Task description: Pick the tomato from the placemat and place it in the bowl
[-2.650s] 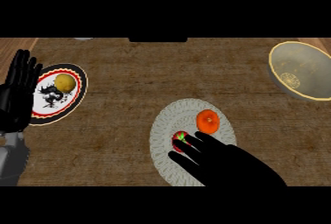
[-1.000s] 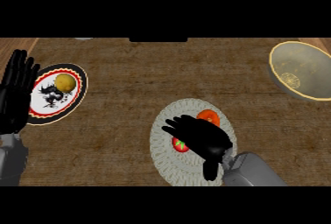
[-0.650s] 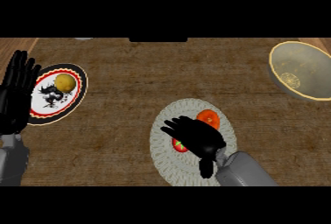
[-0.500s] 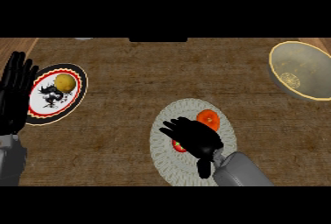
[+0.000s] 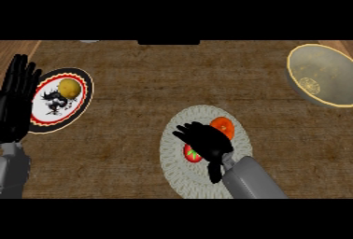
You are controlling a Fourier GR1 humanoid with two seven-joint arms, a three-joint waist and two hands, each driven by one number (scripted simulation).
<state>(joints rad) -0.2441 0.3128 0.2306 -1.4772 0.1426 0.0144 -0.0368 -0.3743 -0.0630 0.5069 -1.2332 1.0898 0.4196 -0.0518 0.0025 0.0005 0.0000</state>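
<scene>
Head view, steep look down on a brown wood-grain counter [image 5: 144,107].

Lower centre of the frame: a pale round woven placemat [image 5: 180,179]. 2 round items lie on it — an orange-red one [image 5: 223,126] at its upper right edge, and a red tomato [image 5: 191,153] with a green stem mark nearer the mat's middle.

Right hand [image 5: 207,142] comes in from the lower right on a grey forearm [image 5: 251,181]. It sits over the placemat, fingers spread toward the upper left, thumb pointing down. The hand overlaps the tomato's right side and touches the orange-red item's lower left edge. Fingers look relaxed, not wrapped round either item; the tomato rests on the mat.

Upper right of the frame: a tan bowl [image 5: 303,81] with a yellow rim, well apart from the placemat.

Left edge: left hand [image 5: 17,100], fingers straight and up, resting — just beside a plate [image 5: 81,100] with a dark rim and red band. A yellowish round item [image 5: 68,86] lies on the plate's upper part.
</scene>
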